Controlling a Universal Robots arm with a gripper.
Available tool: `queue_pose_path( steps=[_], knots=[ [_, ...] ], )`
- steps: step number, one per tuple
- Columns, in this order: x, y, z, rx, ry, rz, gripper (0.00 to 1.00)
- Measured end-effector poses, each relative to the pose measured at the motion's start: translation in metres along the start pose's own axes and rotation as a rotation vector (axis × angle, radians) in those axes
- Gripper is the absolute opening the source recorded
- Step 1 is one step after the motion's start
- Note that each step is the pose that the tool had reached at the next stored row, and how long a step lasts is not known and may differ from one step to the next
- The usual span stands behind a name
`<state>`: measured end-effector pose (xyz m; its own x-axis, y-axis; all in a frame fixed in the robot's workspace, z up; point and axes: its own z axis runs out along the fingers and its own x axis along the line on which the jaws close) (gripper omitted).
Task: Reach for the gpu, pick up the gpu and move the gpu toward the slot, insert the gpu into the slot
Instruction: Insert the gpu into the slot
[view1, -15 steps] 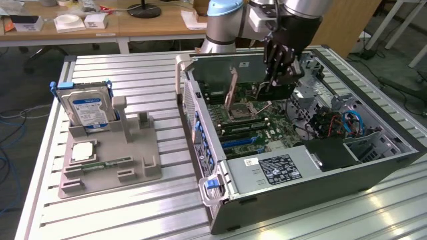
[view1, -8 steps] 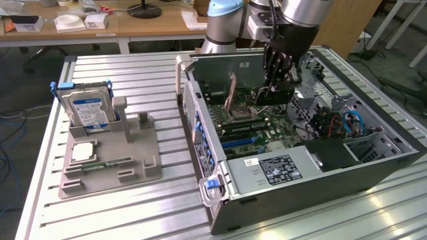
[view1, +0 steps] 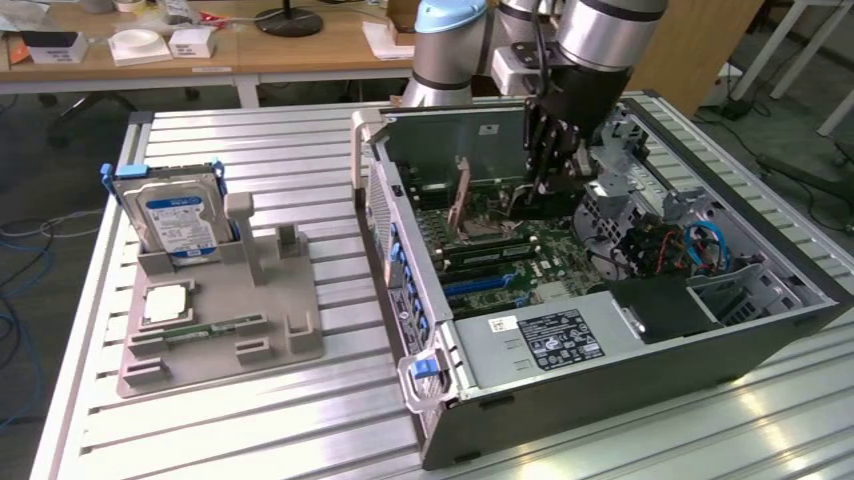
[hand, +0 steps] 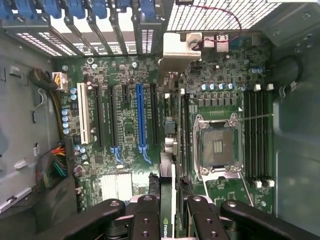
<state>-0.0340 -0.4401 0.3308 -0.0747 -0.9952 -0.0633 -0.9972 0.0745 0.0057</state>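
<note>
A: Nearest the lens: two black fingers (hand: 147, 215), closed on the graphics card (hand: 168, 224), one finger on either side of it, card seen edge-on.
B: Placed how against the blue slot (hand: 141, 117)?
A: Just beside the blue slot, not in it. Lying parallel to it, on the side toward the square processor socket (hand: 218, 146). Silver bracket (hand: 181, 50) of the card out past one end of the blue slot, close to the perforated back wall (hand: 215, 15).
B: Touching the board?
A: Cannot tell from either view.
B: Other neighbours of the blue slot?
A: Black slots (hand: 111, 115) alongside it, same direction. White slot (hand: 81, 112) beyond those, on the side of the blue slot away from the card. Row of blue latches (hand: 75, 7) past the same end as the bracket.
B: And from outside?
A: Arm (view1: 601, 35) pointing down into the open computer case (view1: 601, 390), fingers low over the board carrying the blue slot. Well apart from the blue slot, out on the bench (view1: 307, 440) toward the exterior view's left: grey holder (view1: 254, 330) with a hard drive (view1: 180, 215) standing upright in it, blue label facing out. Small memory stick (view1: 214, 328) lying flat on the same holder.
</note>
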Motion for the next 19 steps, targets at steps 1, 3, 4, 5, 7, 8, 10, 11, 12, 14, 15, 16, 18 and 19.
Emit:
queue_pose_path(
  steps=[1, 3, 4, 5, 7, 8, 10, 11, 12, 14, 15, 16, 18, 19],
  knots=[
    [0.0, 0.0, 0.0018, -0.0003, 0.0001, 0.0, 0.26],
    [0.001, 0.0007, 0.0045, -0.0002, 0.002, 0.0, 0.26],
    [0.002, 0.0031, 0.005, -0.0002, 0.003, 0.0, 0.26],
    [0.002, 0.0065, 0.0055, -0.0002, 0.003, 0.0, 0.26],
    [0.003, 0.0122, 0.0065, -0.0002, 0.0029, 0.0, 0.26],
    [0.003, 0.0143, 0.0068, -0.0002, 0.0028, 0.0, 0.26],
    [0.005, 0.0154, 0.0075, -0.0003, 0.0029, 0.0, 0.26],
    [0.008, 0.0155, 0.0076, -0.0002, 0.003, 0.0, 0.26],
    [0.011, 0.0154, 0.0077, -0.0003, 0.0029, 0.0, 0.26],
    [0.017, 0.0151, 0.0078, -0.0003, 0.0028, 0.0, 0.26],
    [0.02, 0.015, 0.0078, -0.0003, 0.0028, 0.0, 0.26],
    [0.023, 0.0149, 0.0079, -0.0003, 0.0028, 0.0, 0.26],
    [0.024, 0.0153, 0.0091, -0.0001, 0.0029, -0.001, 0.26],
    [0.024, 0.0159, 0.0098, -0.0007, 0.0032, -0.008, 0.26]
  ],
)
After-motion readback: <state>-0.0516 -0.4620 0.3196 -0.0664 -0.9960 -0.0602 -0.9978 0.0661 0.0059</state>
